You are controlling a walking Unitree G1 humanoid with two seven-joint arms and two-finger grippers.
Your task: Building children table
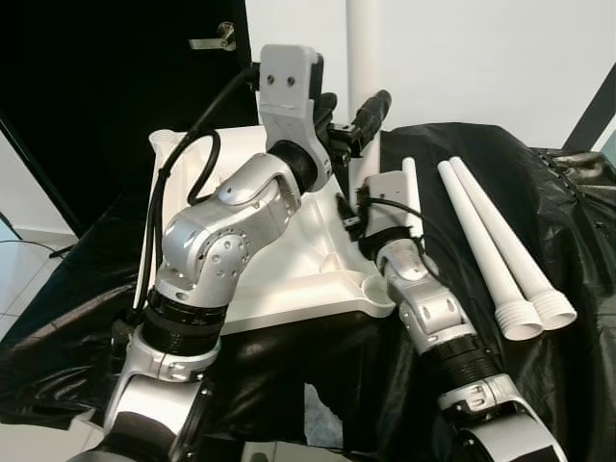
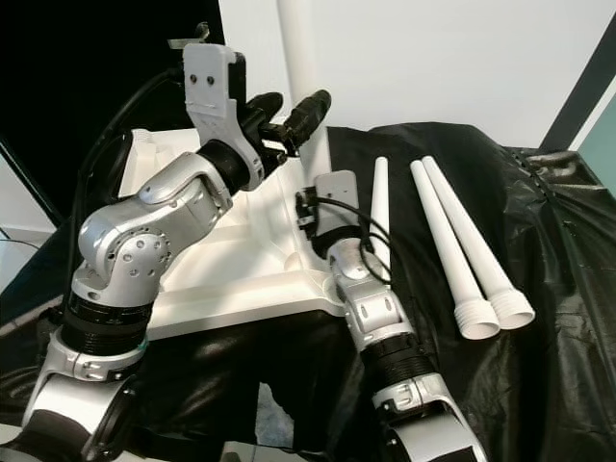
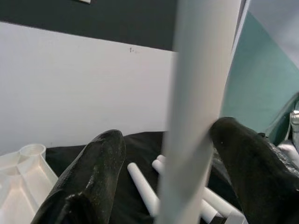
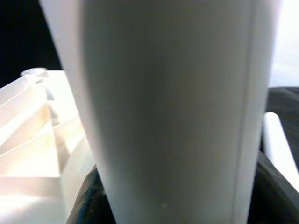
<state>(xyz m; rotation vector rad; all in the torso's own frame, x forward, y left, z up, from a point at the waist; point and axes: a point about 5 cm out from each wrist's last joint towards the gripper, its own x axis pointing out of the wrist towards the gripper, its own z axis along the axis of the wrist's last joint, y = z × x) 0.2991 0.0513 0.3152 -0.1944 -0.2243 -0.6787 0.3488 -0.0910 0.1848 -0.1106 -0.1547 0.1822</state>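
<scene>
On upturned white tabletop [image 1: 289, 279], upright white leg [image 2: 303, 87]; left hand [image 2: 289, 120] around it.

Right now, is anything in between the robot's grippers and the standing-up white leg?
Nothing visible is. The left gripper has its black fingers on either side of the upright leg, and the right gripper is right up against it lower down, by the tabletop.

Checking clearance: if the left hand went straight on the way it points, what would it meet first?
Probably the upright white leg, already between the left hand fingers; behind it, the wall. Depth is unclear.
</scene>
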